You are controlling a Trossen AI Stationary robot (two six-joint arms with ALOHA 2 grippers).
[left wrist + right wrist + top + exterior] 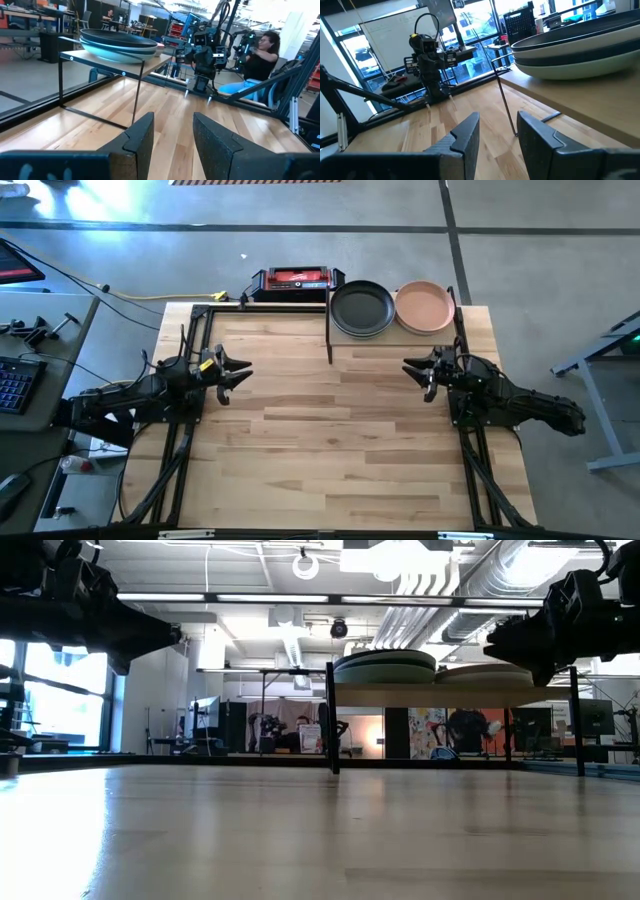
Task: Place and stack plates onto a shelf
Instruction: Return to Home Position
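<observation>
Right hand near shelf front

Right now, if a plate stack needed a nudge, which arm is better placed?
Probably the right arm: the right fingers hover in front of the shelf, near the peach plate, while the left fingers wait across the table.

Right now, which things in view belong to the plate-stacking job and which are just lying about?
Job: shelf; black-topped plate stack; peach-topped plate stack; left claw and right claw, both open and empty.
Lying about: red-and-black box off the table; keyboard on the side desk.
</observation>
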